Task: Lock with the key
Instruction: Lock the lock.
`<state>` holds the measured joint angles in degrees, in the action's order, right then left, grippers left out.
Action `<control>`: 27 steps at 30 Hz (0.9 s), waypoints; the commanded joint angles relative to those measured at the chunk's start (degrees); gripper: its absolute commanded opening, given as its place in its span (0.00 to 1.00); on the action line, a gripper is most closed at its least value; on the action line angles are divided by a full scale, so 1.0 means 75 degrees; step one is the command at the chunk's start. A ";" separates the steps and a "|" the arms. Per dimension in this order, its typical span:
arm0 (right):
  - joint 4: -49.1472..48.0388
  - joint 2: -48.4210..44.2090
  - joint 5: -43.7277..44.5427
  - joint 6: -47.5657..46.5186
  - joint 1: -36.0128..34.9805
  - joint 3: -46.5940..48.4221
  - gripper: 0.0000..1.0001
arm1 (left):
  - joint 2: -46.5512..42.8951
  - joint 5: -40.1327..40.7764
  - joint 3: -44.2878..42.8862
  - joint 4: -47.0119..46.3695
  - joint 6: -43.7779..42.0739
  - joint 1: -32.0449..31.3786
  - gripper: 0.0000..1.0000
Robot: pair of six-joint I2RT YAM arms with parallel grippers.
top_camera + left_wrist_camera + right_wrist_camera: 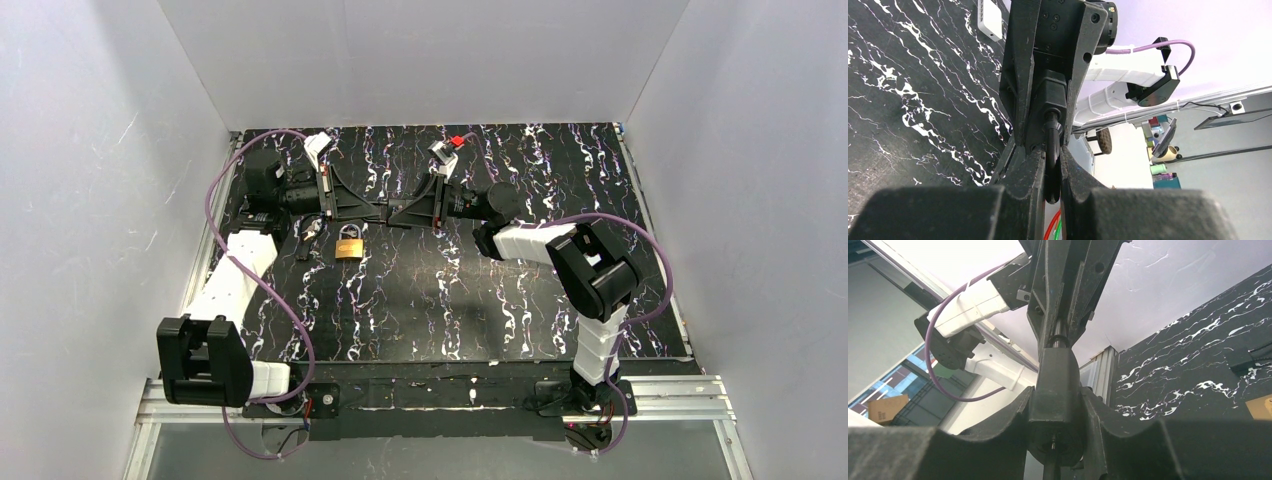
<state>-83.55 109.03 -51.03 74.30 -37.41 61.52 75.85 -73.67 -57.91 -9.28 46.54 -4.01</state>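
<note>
Left tool (1050, 167) pinches black padlock (1055, 377) by shackle (1053, 135), right tool (1055, 402) clamps its body; brass lock (348, 249) lies apart on surface (450, 300), locking apparently not begun.

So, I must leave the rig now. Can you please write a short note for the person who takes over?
Left hand: shut on the shackle of the black padlock.
Right hand: shut on the body of that same padlock, facing the left hand.
Brass lock: lies on the table, on the near side of the two hands, and neither hand touches it. I cannot tell if its shackle is closed.
Key: not clearly seen. The small silvery things left of the brass lock may be it.
Done: nothing visible on the brass lock.
Left: release the black padlock, take the brass lock and key, lock it.
</note>
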 commanded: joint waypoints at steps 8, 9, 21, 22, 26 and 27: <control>-0.2056 -0.0226 0.0115 0.0732 0.0007 0.0471 0.01 | -0.0482 0.0027 0.0003 -0.0251 -0.0358 0.0155 0.00; -0.2012 -0.0229 0.0124 0.0792 0.0007 0.0470 0.01 | -0.0481 0.0055 0.0001 -0.0251 -0.0361 0.0169 0.00; -0.1309 -0.0254 0.0180 0.1261 0.0000 0.0516 0.53 | -0.0666 0.0521 -0.0033 -0.0196 -0.0153 0.0171 0.00; -0.1306 -0.0253 0.0193 0.1283 0.0005 0.0517 0.55 | -0.0693 0.0580 -0.0004 -0.0184 -0.0148 0.0171 0.00; -0.1281 -0.0267 0.0293 0.1299 -0.0016 0.0494 0.55 | -0.0750 0.0704 -0.0015 -0.0122 -0.0196 0.0170 0.00; -0.1232 -0.0279 0.0299 0.1274 -0.0026 0.0493 0.56 | -0.0756 0.0711 -0.0037 -0.0067 -0.0238 0.0171 0.00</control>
<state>-84.09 109.12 -50.35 83.00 -37.41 62.48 73.34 -69.95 -57.32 -9.32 45.60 -3.44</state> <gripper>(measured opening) 0.556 0.081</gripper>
